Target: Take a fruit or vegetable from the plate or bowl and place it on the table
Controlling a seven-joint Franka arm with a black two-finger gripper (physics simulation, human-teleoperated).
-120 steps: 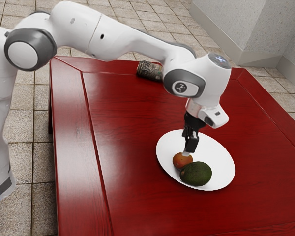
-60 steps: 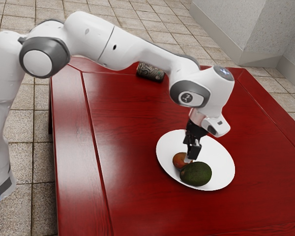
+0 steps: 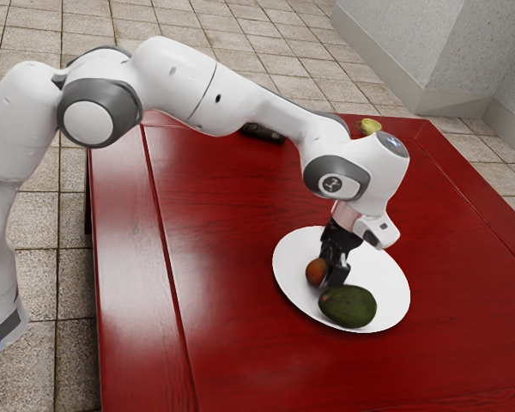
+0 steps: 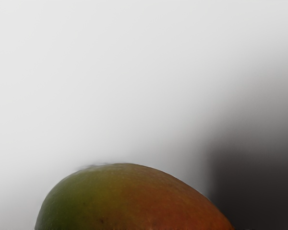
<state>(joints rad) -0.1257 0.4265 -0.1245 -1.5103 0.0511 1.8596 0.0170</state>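
Observation:
My gripper [image 3: 332, 273] is low over the white plate [image 3: 382, 272] in the exterior view, right against the orange-red mango [image 3: 315, 273] and partly covering it. How its jaws stand cannot be made out. Close beside the gripper, toward the exterior view's bottom, the dark green avocado [image 3: 349, 307] lies on the plate. In the wrist view the mango [image 4: 129, 199], green on one part and orange-red on the other, rises large at the lower edge, just under the hand.
A dark patterned can [image 3: 263, 133] lies at the table's far edge, partly behind the arm. A yellow-green fruit [image 3: 370, 126] is also near that edge, beyond the wrist. Red tabletop [image 3: 232, 283] surrounds the plate.
My hand has come down beside the mango. The mango has shifted slightly toward the far side, and the avocado slightly toward the exterior view's right. The yellow-green fruit has come out from behind the arm.

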